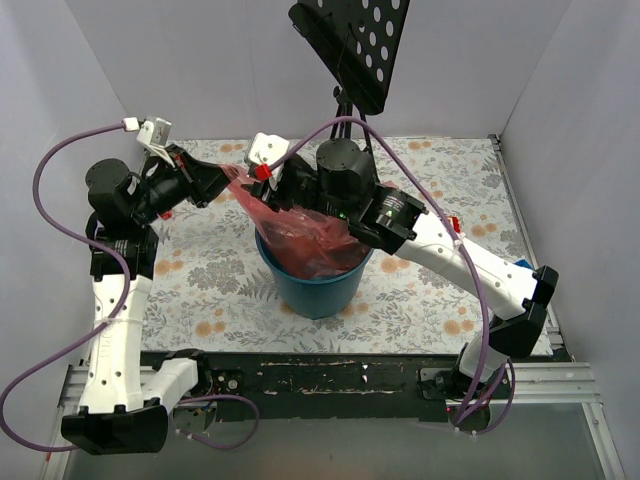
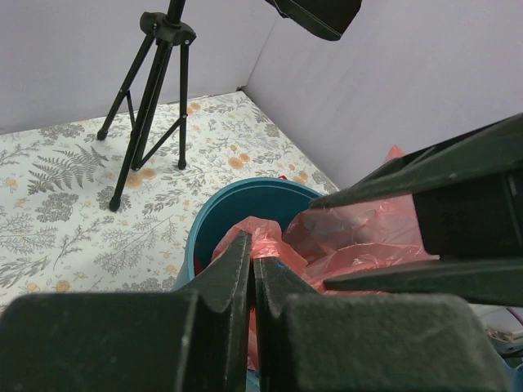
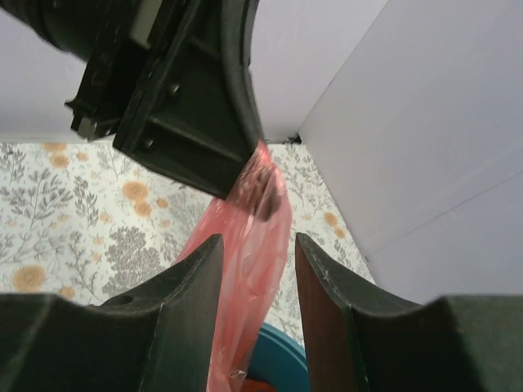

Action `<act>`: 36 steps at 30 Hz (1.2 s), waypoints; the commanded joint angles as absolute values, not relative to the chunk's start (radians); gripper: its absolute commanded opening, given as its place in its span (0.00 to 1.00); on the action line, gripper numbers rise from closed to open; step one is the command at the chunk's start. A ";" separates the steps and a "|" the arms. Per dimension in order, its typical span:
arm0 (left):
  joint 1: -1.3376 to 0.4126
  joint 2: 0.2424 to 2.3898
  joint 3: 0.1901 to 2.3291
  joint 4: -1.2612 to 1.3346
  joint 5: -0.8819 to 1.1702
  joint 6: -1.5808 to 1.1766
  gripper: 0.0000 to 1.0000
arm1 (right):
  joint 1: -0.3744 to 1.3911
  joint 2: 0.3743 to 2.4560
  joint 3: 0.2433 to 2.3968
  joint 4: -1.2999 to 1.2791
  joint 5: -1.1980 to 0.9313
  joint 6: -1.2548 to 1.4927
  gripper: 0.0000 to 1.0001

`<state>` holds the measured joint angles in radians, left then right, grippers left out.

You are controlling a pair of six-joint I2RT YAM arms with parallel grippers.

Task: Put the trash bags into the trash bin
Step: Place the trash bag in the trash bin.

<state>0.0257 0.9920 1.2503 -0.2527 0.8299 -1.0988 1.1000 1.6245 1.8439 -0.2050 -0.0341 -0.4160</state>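
The left pincer (image 2: 252,255) is squeezed shut on the top edge of the red trash bag (image 1: 300,235). It holds that edge up high, a little to the left of the bin. I think this is so the bag hangs down and does not flop onto the flowery surface (image 1: 440,300).

In the middle stands the blue trash bin (image 1: 318,290). The bottom part of the bag is down inside it. The crinkly top part sticks out over the rim and leans left, up to the pincer. So the bag is partly in, not all the way in. Behind the bin, at the back of the surface, is a black stand (image 2: 151,90) on thin legs.

The right pincer (image 3: 257,245) reaches in from the right, above the bin. Its two fingers are partly apart, with the thin red film hanging between them. I cannot tell if the film touches a finger. I think this pincer is there to catch the loose top and help it down into the bin.
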 commanded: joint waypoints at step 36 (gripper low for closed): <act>0.023 0.928 1.295 -0.311 0.767 -1.026 0.00 | 1.131 1.730 1.990 -0.112 0.275 -0.374 0.55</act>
<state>0.0242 0.9497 1.2583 -0.2932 0.7765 -1.0504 1.1400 1.7443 1.9430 -0.1711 0.1905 -0.3946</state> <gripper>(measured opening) 0.006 0.575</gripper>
